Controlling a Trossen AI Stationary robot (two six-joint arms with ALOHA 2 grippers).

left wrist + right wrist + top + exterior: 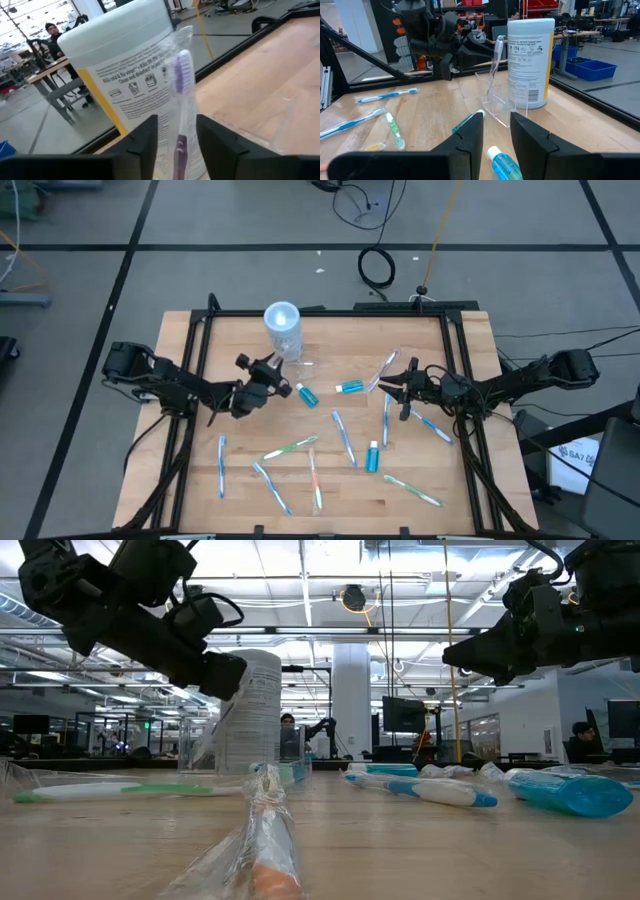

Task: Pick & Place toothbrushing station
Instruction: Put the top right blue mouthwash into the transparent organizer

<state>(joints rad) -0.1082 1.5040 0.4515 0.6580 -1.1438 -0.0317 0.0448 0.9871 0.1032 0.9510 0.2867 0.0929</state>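
Note:
The toothbrushing station stands at the table's far left-middle. It is a tall white cylinder with a pale round top (282, 320) and a low clear tray (495, 106) on the table beside its foot. The cylinder also shows in the right wrist view (530, 62) and the left wrist view (125, 65). My left gripper (275, 375) is just near of the cylinder, opening around a purple toothbrush in a clear wrapper (180, 85). My right gripper (395, 385) is open and empty, above the table right of centre, pointing toward the station. My left gripper is letting go of the wrapped toothbrush, its two fingers apart on either side of the handle (179, 147), below the bristle head. The fingers (470, 54) come level from the table's left. The brush stands nearly upright, head up, with its lower end (488, 92) over the clear tray; I cannot tell whether it touches.
Several wrapped toothbrushes lie scattered over the table's near half (290, 448) and right side (432, 426). Teal tubes lie at the middle (307, 395), (350, 387) and nearer (373, 457). Black frame rails (195, 360) run along the table's sides.

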